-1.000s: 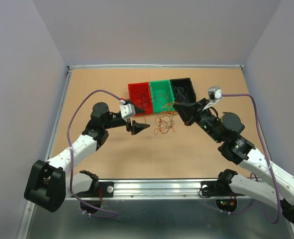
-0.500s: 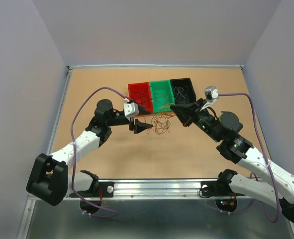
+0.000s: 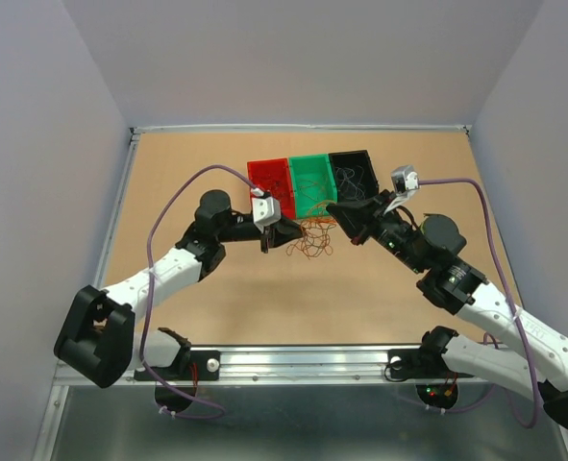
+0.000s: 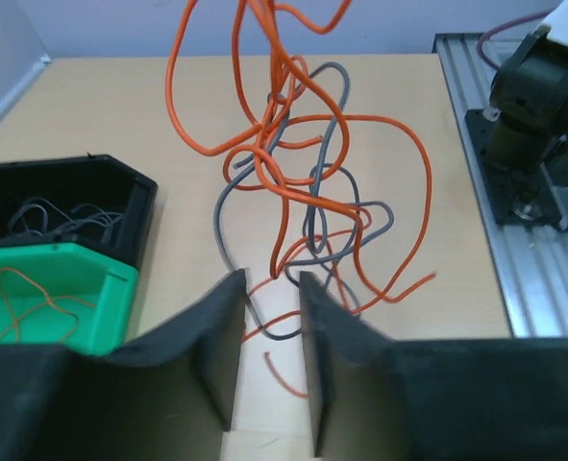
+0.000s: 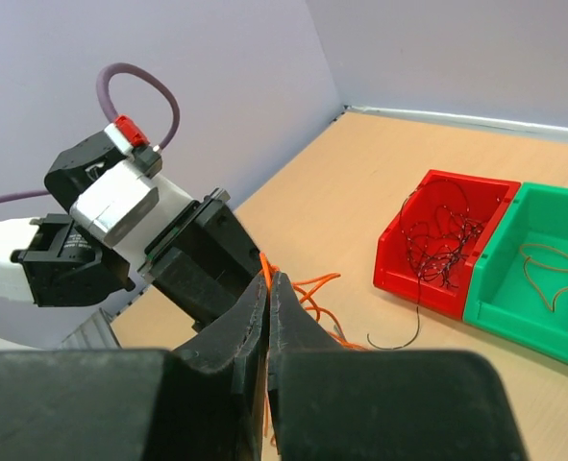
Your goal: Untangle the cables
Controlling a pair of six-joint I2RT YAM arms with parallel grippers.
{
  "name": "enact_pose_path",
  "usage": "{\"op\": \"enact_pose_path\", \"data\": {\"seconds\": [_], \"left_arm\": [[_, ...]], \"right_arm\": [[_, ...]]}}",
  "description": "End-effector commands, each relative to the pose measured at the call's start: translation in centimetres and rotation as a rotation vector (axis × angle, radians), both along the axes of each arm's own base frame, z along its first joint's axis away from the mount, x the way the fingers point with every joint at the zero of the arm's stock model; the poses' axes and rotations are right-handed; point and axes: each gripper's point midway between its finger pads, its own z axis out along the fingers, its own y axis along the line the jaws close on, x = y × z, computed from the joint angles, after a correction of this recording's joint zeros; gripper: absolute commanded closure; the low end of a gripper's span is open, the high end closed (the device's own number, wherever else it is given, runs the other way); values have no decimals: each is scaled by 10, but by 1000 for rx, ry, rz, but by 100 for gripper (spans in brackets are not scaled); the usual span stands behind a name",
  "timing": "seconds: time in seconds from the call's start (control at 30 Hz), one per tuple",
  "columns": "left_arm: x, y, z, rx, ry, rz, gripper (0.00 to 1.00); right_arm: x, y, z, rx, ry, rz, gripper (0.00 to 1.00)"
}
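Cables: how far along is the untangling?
Done: some loose wires already lie in the red bin, green bin and black bin. In hand: right tool pinches the orange-and-grey tangle aloft; left tool straddles its lower strands, jaws apart. Left: separating that tangle.

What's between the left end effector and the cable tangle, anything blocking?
Nothing visible. The cable tangle hangs directly ahead of the left end effector, with loose strands dipping into the gap between its open jaws. The right end effector, shut on orange strands, holds it up.
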Motion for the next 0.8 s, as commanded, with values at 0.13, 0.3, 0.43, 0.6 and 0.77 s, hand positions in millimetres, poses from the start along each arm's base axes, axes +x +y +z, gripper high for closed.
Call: {"op": "enact_pose_path", "data": {"seconds": [0.13, 0.3, 0.43, 0.6, 0.77], "left_arm": [[53, 9, 26, -29, -80, 279, 100], [99, 60, 31, -78, 0, 544, 100], [139, 128, 37, -161, 126, 730, 100], [168, 207, 33, -255, 241, 910, 100], [172, 241, 42, -307, 239, 996, 100]], "right_arm": [[2, -15, 18, 53, -30, -70, 100], [18, -80, 24, 156, 12, -390, 99], [16, -134, 27, 261, 27, -606, 99], [-1, -188, 37, 385, 6, -766, 100], [-11, -200, 43, 415, -16, -775, 99]]}}
